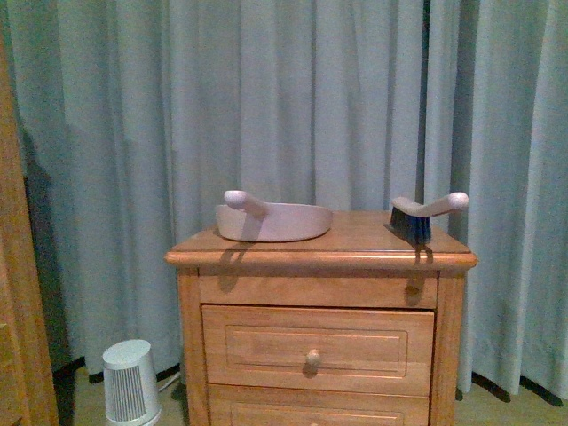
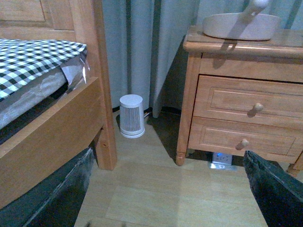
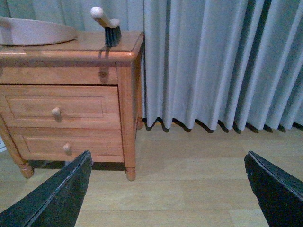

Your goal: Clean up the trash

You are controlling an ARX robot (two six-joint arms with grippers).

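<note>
No crumpled white paper shows in any view; the trash is out of sight. A beige dustpan (image 1: 272, 219) lies on the wooden nightstand (image 1: 355, 240), with a hand brush (image 1: 424, 213) at the nightstand's right end. The dustpan also shows in the left wrist view (image 2: 241, 24) and right wrist view (image 3: 33, 30), the brush in the right wrist view (image 3: 108, 26). My left gripper (image 2: 173, 196) is open and empty above bare wood floor. My right gripper (image 3: 168, 191) is open and empty above the floor, right of the nightstand. Neither arm shows in the front view.
A small white ribbed heater (image 2: 131, 116) stands on the floor between the bed and the nightstand, also in the front view (image 1: 130, 382). A wooden bed frame (image 2: 90, 85) with a checked cover (image 2: 28, 59) stands to the left. Grey curtains (image 1: 293, 98) hang behind.
</note>
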